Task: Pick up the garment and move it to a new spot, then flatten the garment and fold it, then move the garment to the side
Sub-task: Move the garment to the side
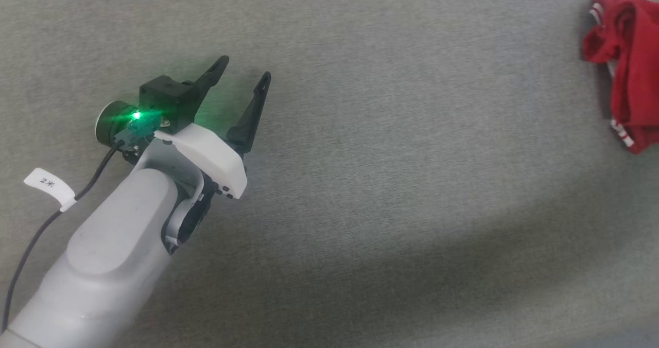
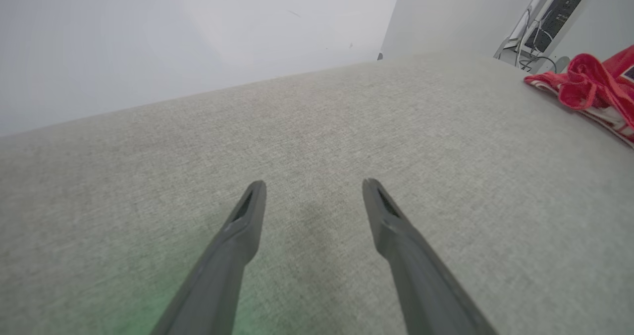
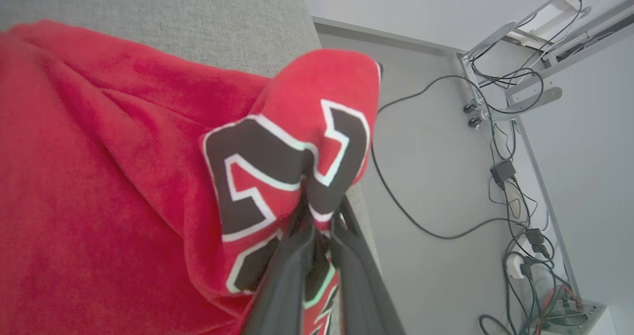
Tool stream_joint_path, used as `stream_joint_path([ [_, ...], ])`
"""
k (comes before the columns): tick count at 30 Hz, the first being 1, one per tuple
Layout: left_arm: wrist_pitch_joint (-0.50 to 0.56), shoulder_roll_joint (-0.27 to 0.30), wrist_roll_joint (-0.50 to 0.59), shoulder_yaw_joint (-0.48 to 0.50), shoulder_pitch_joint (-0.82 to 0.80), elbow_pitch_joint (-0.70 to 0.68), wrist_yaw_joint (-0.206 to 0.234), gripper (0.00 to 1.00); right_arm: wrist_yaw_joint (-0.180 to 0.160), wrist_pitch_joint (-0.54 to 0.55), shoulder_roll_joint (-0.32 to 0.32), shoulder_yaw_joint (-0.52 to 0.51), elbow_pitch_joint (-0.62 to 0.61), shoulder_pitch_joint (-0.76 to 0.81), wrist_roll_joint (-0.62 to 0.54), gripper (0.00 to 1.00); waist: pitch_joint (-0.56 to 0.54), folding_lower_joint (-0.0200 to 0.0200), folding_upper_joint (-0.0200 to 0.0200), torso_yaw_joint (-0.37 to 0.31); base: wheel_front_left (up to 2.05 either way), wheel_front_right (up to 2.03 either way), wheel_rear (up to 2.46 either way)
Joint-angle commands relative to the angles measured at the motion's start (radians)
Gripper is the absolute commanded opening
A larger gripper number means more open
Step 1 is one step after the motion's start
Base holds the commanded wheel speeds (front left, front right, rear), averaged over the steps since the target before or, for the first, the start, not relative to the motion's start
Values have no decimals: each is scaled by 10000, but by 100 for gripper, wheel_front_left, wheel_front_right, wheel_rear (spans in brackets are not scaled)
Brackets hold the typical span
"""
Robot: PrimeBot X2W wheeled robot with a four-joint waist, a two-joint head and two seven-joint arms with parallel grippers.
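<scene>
While the left gripper (image 1: pixel 245 67) hangs over the left part of the grey table (image 1: pixel 386 157), its two dark fingers stand wide apart with nothing between them. A green light (image 1: pixel 136 115) glows on its wrist, and a black cable (image 1: pixel 31 240) with a white tag (image 1: pixel 49 184) trails off beside the pale forearm. In the left wrist view the left gripper (image 2: pixel 313 184) points across bare grey cloth toward a pale wall (image 2: pixel 148 37), with a green tint on the cloth under its fingers.

Well apart from it, at the far right edge of the head view, the garment (image 1: pixel 630 65) lies crumpled on the table, red with white-striped trim. In the left wrist view the garment (image 2: pixel 589 84) is a red heap at the right edge.

In the right wrist view the right gripper (image 3: pixel 324 211) is pinched narrow on a raised fold of the garment (image 3: pixel 99 176), at the dark, white-edged number, with its fingertips buried in the fabric. The rest of the red cloth spreads leftward over the table (image 3: pixel 198 13), close to its edge. Right of that edge lies a grey floor (image 3: pixel 436 166) with black cords (image 3: pixel 421 226) and a metal frame (image 3: pixel 495 32).
</scene>
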Motion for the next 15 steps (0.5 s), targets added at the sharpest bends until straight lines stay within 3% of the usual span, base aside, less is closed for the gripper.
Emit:
stream_joint_path([
  [1,-50,-33,51,-15,-174,68,-78,100,-19,-168,126,-52,297,-148,-73,0,5,0,0,132,0,0,0],
  [2,-73,-43,37,-17,-162,104,-69,100,-19,-276,168,-42,459,-227,-113,5,-10,0,0,173,0,0,0],
  [4,-104,-39,-9,4,-147,185,-72,100,-19,-403,278,25,745,-344,-286,47,-60,0,0,230,0,0,0],
  [5,-126,-44,-46,19,-130,204,-87,100,-19,-464,313,54,842,-406,-341,84,-99,0,0,254,0,0,0],
  [6,-126,-44,-46,19,-130,204,-87,100,-19,-464,313,54,842,-406,-341,84,-99,0,0,254,0,0,0],
  [7,-161,-61,-77,22,-98,232,-97,100,-19,-520,325,63,899,-482,-386,100,-144,0,0,280,0,0,0],
  [15,-484,-82,-244,97,338,471,-145,100,-21,-745,398,319,1188,-617,-611,100,-945,0,0,595,0,0,0],
])
